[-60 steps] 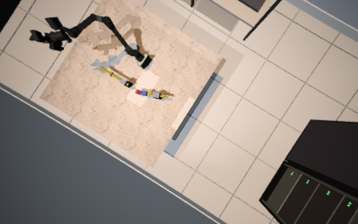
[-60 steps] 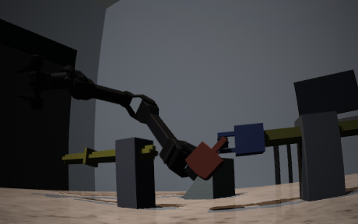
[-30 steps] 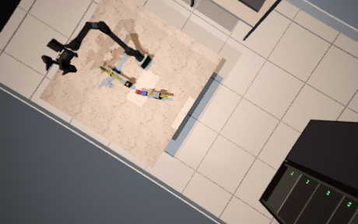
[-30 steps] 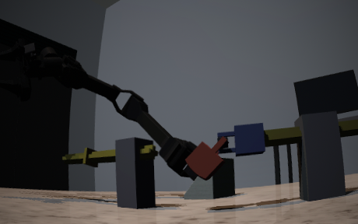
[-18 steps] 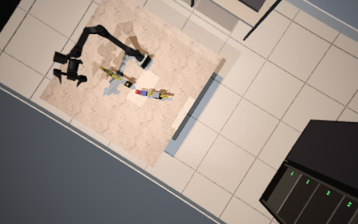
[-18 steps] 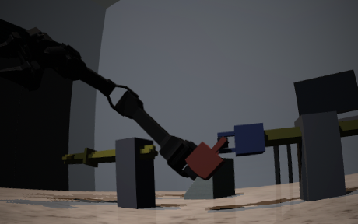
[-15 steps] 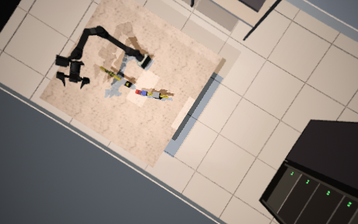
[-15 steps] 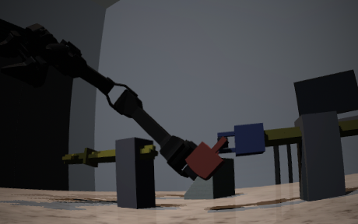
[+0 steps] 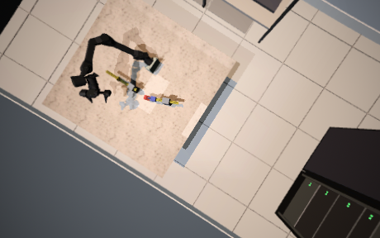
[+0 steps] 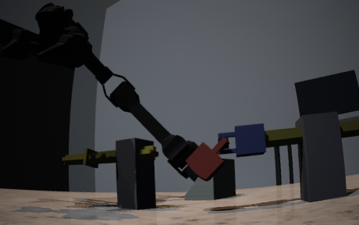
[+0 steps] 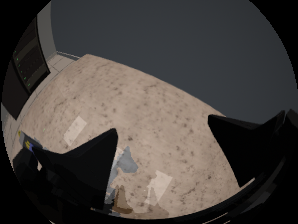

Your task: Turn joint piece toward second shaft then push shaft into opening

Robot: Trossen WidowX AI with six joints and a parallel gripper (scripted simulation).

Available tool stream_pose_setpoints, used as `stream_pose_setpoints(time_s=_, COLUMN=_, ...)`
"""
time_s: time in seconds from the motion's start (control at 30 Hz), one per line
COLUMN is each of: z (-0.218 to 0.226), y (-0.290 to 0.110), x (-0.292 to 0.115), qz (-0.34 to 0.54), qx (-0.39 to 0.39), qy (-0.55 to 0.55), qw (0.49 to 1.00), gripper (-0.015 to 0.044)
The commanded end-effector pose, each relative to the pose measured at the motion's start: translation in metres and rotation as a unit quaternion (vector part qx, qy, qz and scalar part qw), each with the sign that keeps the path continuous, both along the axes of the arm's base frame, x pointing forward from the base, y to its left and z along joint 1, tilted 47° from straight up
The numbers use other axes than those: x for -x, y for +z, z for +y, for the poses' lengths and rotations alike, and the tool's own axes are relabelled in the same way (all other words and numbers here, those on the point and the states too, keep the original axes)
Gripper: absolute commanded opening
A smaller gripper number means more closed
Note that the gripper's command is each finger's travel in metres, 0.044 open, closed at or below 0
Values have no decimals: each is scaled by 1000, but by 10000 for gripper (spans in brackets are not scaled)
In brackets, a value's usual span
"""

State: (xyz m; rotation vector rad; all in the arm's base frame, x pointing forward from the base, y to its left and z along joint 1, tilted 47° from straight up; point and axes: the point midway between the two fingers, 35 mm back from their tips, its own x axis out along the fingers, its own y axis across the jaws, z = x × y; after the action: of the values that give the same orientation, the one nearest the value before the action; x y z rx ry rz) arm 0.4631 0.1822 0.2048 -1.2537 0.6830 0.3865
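Observation:
The red square joint piece (image 9: pixel 146 97) (image 10: pixel 204 161) hangs tilted on a blue hinge part (image 9: pixel 153 99) (image 10: pixel 250 138) at the end of the fixed yellow shaft (image 9: pixel 174 102) (image 10: pixel 281 135), which runs through a grey block (image 9: pixel 165 100) (image 10: pixel 321 156). The second yellow shaft (image 9: pixel 112 76) (image 10: pixel 90 157) sits in its own grey block (image 9: pixel 134 88) (image 10: pixel 134 173). My gripper (image 9: pixel 154 66) (image 10: pixel 186 168) (image 11: pixel 164 127) is open and empty. In the top view it stands well apart from the joint piece, to the left of it. In the wrist view only the speckled mat (image 11: pixel 166 116) shows between the fingers.
The arm's base (image 9: pixel 88 88) stands near the middle of the mat (image 9: pixel 124 136). A grey wedge and a dark block (image 10: pixel 218 181) stand behind the joint piece. A dark cabinet (image 9: pixel 339 194) stands on the floor far off to the right.

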Motion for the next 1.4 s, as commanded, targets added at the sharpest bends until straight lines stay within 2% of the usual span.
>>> stream_pose_setpoints(time_s=0.0, z=15, y=-34, x=14, qz=48, qx=-27, qy=-49, qw=997, gripper=440)
stream_pose_setpoints(time_s=0.33, z=41, y=-103, x=61, qz=138, qx=-57, qy=-184, qw=971, gripper=440)
stream_pose_setpoints(time_s=0.63, z=52, y=-150, x=111, qz=170, qx=-41, qy=-320, qw=931, gripper=440)
stream_pose_setpoints(time_s=0.9, z=53, y=-178, x=155, qz=149, qx=-5, qy=-434, qw=888, gripper=440)
stream_pose_setpoints(time_s=1.17, z=50, y=-194, x=196, qz=83, qx=39, qy=-528, qw=844, gripper=440)
stream_pose_setpoints(time_s=1.37, z=49, y=-195, x=199, qz=76, qx=42, qy=-534, qw=841, gripper=440)
